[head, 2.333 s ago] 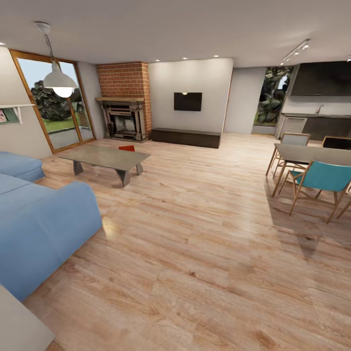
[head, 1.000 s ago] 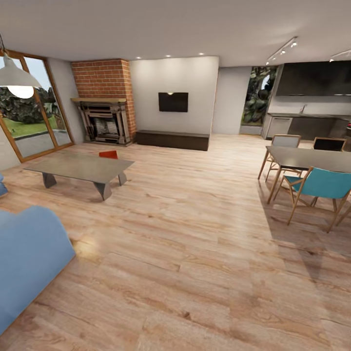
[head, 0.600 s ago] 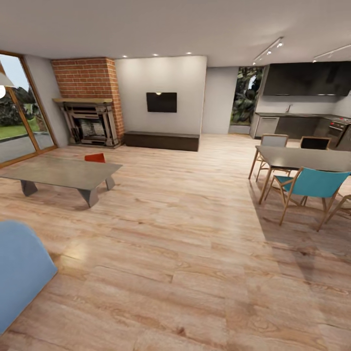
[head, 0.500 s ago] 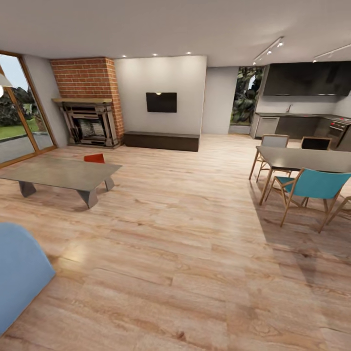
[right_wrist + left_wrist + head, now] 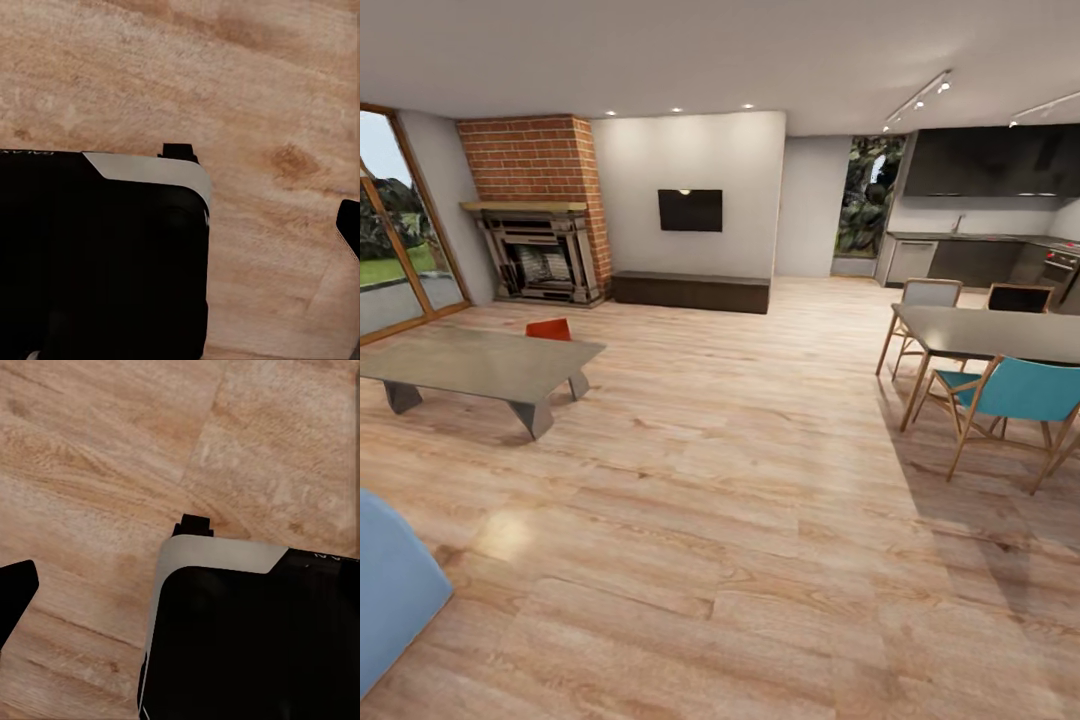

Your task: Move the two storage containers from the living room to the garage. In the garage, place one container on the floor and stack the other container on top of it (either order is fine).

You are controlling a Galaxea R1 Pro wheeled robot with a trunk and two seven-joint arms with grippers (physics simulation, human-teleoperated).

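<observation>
One orange-red storage container (image 5: pixel 549 329) stands on the living room's light wood plank floor, at the left of the head view. It is mostly hidden behind the far edge of a low grey coffee table (image 5: pixel 470 362), and it is several steps away from me. In the left wrist view a single black fingertip (image 5: pixel 15 592) shows at the picture's edge over bare planks. The right wrist view has one black fingertip (image 5: pixel 349 225) at its edge too. Nothing lies between the fingers of either gripper.
A blue sofa corner (image 5: pixel 385 590) is close at the lower left. A brick fireplace (image 5: pixel 540 250) and a wall TV (image 5: pixel 690 210) are at the back. A dining table (image 5: pixel 990 335) with a teal chair (image 5: pixel 1020 390) stands right. My black base (image 5: pixel 247 645) shows below both wrists.
The whole view has swung right and moved forward: sofa and coffee table slid toward the left edge and the pendant lamp left the picture. The container itself has not moved.
</observation>
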